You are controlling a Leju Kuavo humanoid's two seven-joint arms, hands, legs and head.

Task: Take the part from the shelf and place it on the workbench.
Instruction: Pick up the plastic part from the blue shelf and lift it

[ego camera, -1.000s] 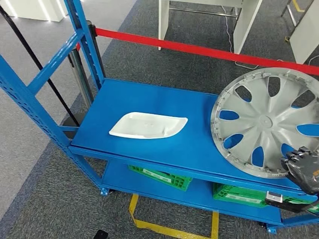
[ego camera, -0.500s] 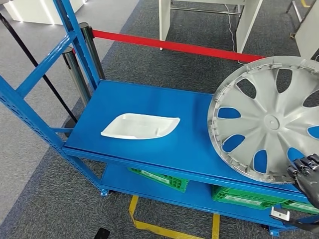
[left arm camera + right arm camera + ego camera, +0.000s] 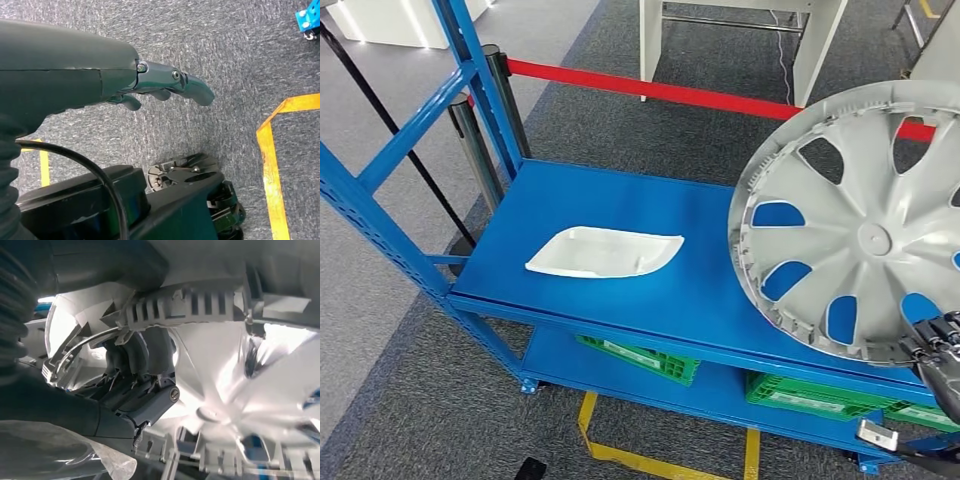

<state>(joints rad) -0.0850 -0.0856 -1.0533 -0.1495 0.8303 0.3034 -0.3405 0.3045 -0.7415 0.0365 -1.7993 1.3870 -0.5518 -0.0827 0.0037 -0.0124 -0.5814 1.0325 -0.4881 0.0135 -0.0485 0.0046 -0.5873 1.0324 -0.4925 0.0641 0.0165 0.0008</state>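
A large silver wheel cover (image 3: 860,225) with open spoke windows is tilted up over the right end of the blue shelf (image 3: 607,215). My right hand (image 3: 940,355) grips its near rim at the picture's lower right. The right wrist view looks up at the ribbed underside of the wheel cover (image 3: 241,375), with my dark fingers (image 3: 145,397) hooked around its rim. A white moulded part (image 3: 603,252) lies flat on the shelf's top board, left of the wheel cover. My left hand (image 3: 166,87) hangs above the grey carpet, fingers extended and holding nothing.
Green crates (image 3: 644,358) sit on the shelf's lower board. A red barrier tape (image 3: 652,92) on a metal post (image 3: 475,135) runs behind the shelf. White table legs (image 3: 810,45) stand beyond it. Yellow floor tape (image 3: 622,455) marks the carpet in front.
The wheel cover has risen and tilted up off the shelf in my right hand. The view shifted slightly; the white part has not moved on the shelf.
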